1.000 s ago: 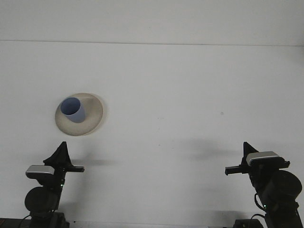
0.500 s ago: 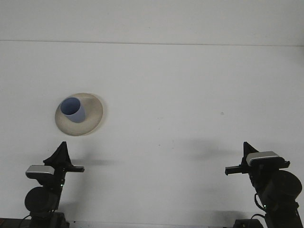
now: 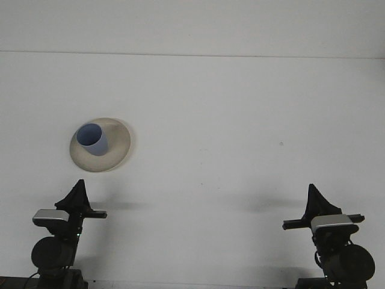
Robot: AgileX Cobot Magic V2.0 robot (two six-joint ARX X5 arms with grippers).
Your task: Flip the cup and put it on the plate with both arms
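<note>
Left gripper (image 3: 78, 191): low at the near left edge, pointing forward over the table, holding nothing; whether its fingers are spread cannot be told. Right gripper (image 3: 316, 200): low at the near right edge, same forward pose, empty; finger state likewise cannot be told. Cup (image 3: 93, 139): blue, upright, mouth up, standing on the plate (image 3: 117, 147). Plate: cream, round, left of centre, well ahead of the left gripper. Table (image 3: 240, 132): plain white.
</note>
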